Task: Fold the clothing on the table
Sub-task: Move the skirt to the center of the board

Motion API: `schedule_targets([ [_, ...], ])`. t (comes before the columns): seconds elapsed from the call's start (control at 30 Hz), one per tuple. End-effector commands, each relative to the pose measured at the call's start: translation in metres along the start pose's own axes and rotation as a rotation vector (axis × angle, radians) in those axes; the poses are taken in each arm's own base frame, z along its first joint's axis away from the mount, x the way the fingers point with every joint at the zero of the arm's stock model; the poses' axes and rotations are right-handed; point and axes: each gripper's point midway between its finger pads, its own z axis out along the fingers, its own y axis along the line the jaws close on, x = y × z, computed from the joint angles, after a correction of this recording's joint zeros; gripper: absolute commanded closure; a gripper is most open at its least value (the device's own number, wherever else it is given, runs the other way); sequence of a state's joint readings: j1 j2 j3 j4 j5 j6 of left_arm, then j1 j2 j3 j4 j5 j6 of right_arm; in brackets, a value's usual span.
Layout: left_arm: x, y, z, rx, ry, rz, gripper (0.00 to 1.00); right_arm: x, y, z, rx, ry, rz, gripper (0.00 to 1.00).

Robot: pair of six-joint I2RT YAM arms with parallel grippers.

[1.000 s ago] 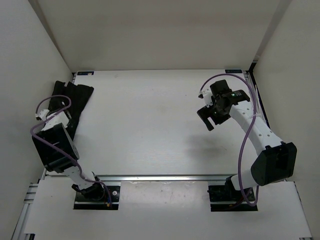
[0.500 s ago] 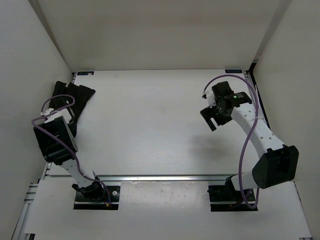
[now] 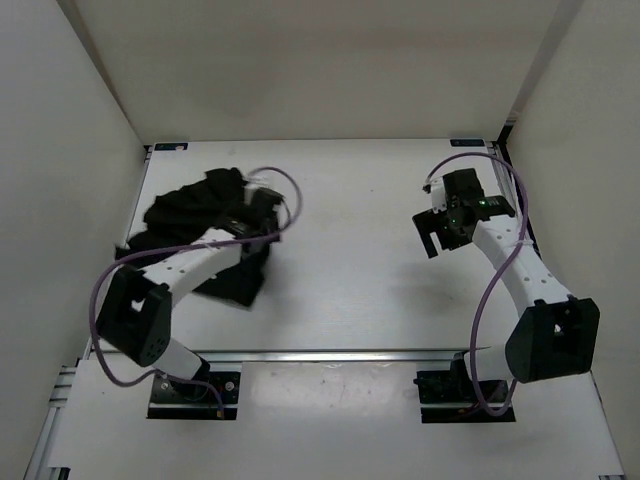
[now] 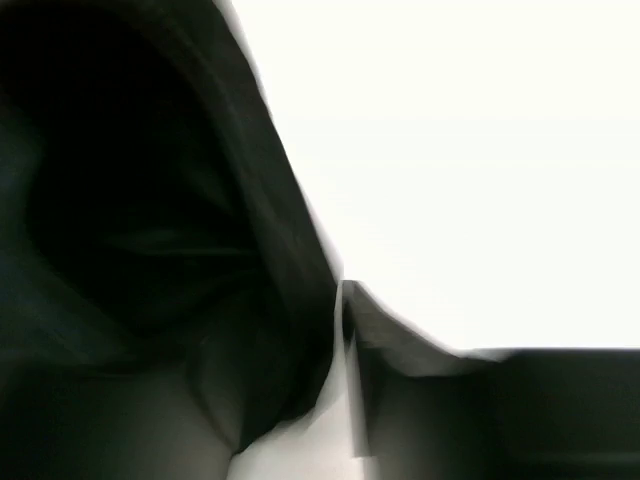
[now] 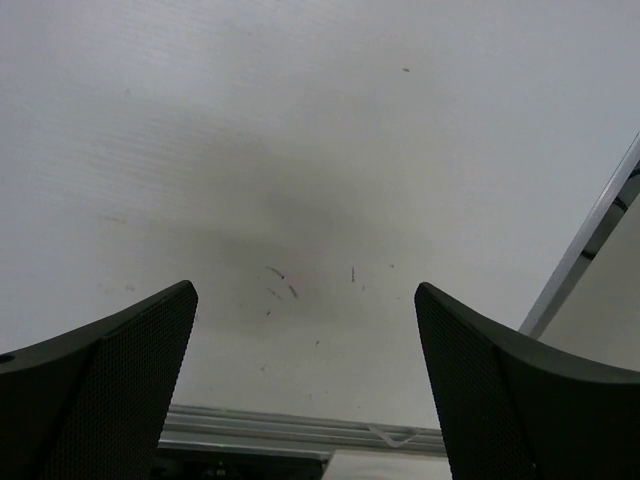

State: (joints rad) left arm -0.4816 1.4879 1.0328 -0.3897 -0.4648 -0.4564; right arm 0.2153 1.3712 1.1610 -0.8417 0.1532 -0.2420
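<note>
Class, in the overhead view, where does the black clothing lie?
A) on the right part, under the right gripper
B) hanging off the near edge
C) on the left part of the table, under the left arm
C: the clothing lies bunched on the left part of the table with the left arm over it; the right gripper hangs open above bare tabletop.

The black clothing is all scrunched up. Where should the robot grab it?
Probably the near edge of the clothing, pinched from above, coming in from the middle of the table. It lies bunched in a heap, so its middle offers only lumps, while that edge looks flatter against the tabletop.
</note>
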Motion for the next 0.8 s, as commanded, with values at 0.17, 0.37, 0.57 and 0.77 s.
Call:
schedule_targets([
  [0.17,0.057,-0.116,-0.086,0.283,0.05,0.469,0.01,-0.017,-0.003,-0.003,-0.077,-0.12,0.125,0.04],
  [0.37,-0.045,-0.032,-0.12,0.218,-0.174,0.053,0.01,-0.059,0.027,-0.021,-0.263,-0.339,-0.077,0.01],
  [0.57,0.022,0.001,-0.112,0.172,0.107,0.122,0.01,-0.11,0.06,-0.018,-0.588,-0.414,-0.203,0.01],
  [0.77,0.115,-0.046,-0.132,0.36,0.401,0.158,0.02,-0.116,0.119,-0.006,-0.695,-0.53,-0.415,0.01],
])
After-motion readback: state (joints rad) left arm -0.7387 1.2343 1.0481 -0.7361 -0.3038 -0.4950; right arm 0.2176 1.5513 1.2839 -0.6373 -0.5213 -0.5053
